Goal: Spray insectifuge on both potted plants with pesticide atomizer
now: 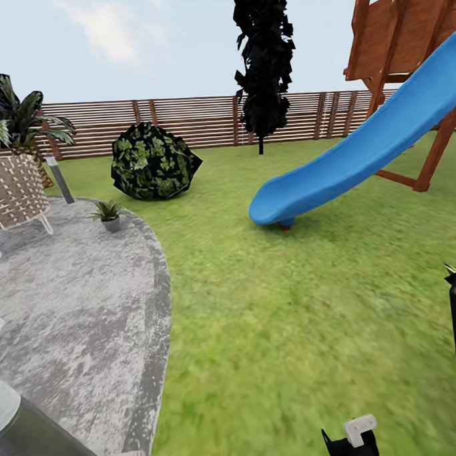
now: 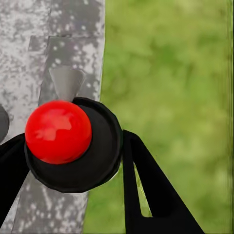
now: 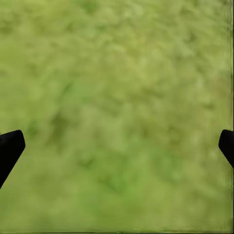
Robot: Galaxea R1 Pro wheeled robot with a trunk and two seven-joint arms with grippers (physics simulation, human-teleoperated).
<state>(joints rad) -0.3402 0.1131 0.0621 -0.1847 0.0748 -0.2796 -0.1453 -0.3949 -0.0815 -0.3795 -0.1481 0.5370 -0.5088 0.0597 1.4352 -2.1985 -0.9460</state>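
At the far edge of the grey paved patio (image 1: 91,288), one potted plant (image 1: 107,215) is seen upright near the lawn (image 1: 292,298), before the wooden fence (image 1: 196,121). The pesticide atomizer (image 2: 73,144), red-knobbed, is clamped between the left gripper (image 2: 73,161) fingers. The right gripper (image 3: 117,146) is spread wide over grass, nothing held.

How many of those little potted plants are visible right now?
1: a small potted plant on the grey patio's far edge, near the round bush. Another may be out of frame.
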